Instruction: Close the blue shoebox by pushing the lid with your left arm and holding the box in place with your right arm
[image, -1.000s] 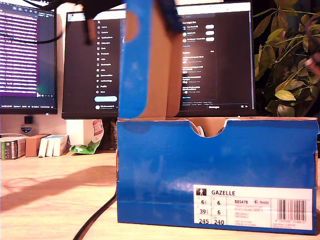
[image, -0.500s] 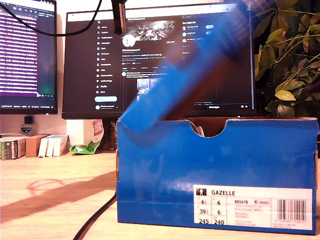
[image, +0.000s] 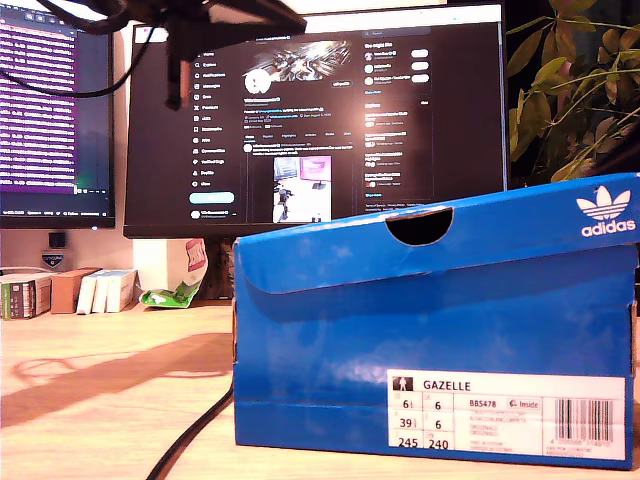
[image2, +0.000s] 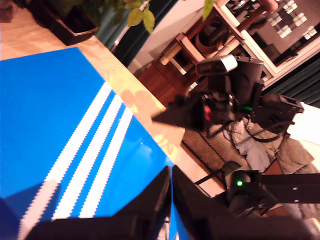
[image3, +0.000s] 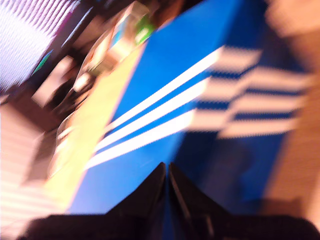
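Above the wooden table (image: 90, 400), blue cardboard shoebox lid (image: 470, 235) tilted, below my first gripper (image2: 170, 187) and my second gripper (image3: 166, 180), both pinched together.

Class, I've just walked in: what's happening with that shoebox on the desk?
The blue shoebox sits on the wooden desk before two monitors. Its lid is down over the box but slanted, higher toward the exterior view's right. My first claw and second claw, both shut, point at the striped lid top.
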